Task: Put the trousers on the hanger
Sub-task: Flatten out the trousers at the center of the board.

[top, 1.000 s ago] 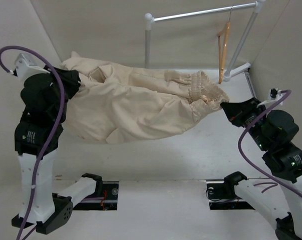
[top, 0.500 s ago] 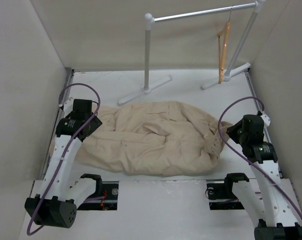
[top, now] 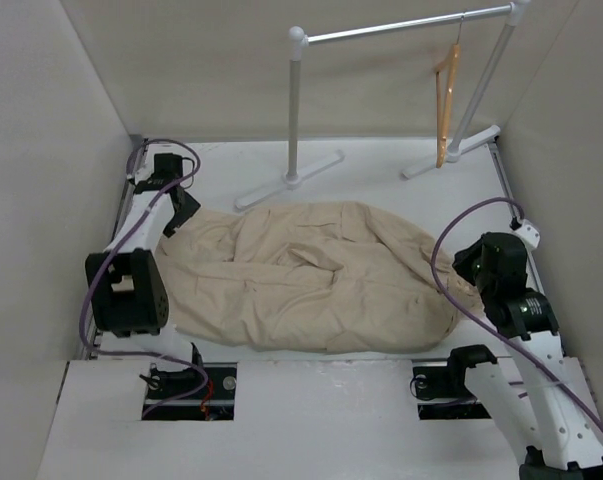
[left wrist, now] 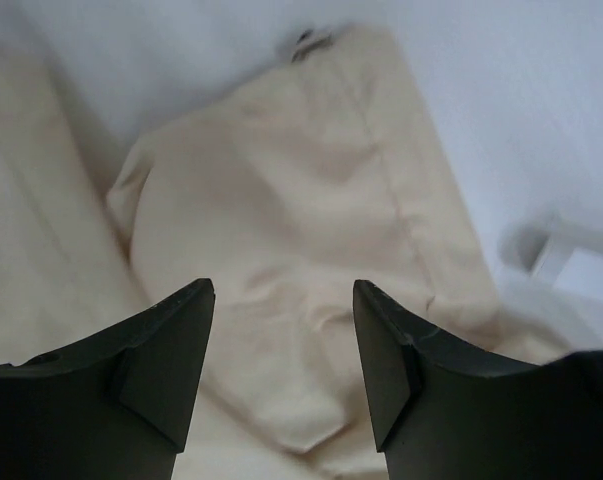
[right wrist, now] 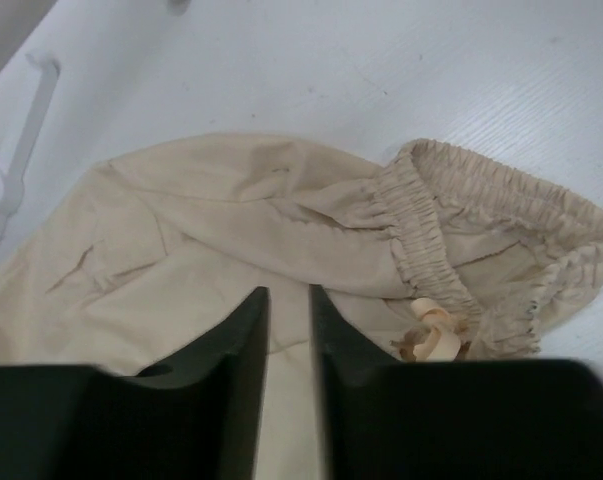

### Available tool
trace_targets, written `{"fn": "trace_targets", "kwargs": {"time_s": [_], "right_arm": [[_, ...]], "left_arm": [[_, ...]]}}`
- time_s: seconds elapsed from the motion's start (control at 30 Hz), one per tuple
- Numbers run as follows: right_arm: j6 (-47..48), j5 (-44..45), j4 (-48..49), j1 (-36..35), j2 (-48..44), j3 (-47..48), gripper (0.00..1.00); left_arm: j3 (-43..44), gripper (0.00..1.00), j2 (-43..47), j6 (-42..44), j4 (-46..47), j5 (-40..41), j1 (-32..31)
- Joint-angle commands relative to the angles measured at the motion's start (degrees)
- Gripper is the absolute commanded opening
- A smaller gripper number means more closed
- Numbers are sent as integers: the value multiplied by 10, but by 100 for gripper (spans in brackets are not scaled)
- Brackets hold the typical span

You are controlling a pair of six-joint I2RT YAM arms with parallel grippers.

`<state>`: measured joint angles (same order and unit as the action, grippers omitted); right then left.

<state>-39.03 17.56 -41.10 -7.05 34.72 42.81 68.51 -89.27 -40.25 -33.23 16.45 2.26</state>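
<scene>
Left arm: folded back over the far-left corner of the table (top: 381, 180), wrist bent downward, left gripper (top: 178, 212) held above the left end of the trousers (top: 311, 280). In the wrist view its dark, wedge-shaped fingers (left wrist: 171, 360) are seen partly open with nothing between them. A flat, seamed tongue of cloth lies below the gap.

Right arm: elbow raised, forearm tipped down toward the right end of the garment. The right gripper (top: 466, 268) is placed just beside the cloth's edge. Its jaws are parted by a narrow slit only. Nothing is seen pinched, and cloth shows through the slit from below.

Trousers: laid out on the white table between the two arms, on the near side of the rail's feet. The cloth is soft, matte and beige, heavily creased, with broad folds running across it. A gathered elastic waistband (right wrist: 451, 225) is noted at the right end, with a knotted drawstring (right wrist: 431, 340) of paler cord.

At the far right the hanger (top: 444, 100), slim light-brown wood, is hung by its metal hook from the white tubular rail (top: 401, 28), well apart from the trousers.
</scene>
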Motion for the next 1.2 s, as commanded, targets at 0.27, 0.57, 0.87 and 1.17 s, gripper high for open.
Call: {"fn": "trace_targets", "kwargs": {"time_s": [0.27,0.57,0.87,1.17], "right_arm": [[14,-16,83,-56,75,7,24],[-9,-28,157,7,192,4,63],[-37,46,219,82,347,-4,57],[-40,113,179,102,365,-4,61]], "left_arm": [[238,55,-276,52,48,-1,24],[300,5,-333,47,48,17,48],[243,1,-249,-27,77,41,96],[239,1,-259,-48,84,21,93]]}}
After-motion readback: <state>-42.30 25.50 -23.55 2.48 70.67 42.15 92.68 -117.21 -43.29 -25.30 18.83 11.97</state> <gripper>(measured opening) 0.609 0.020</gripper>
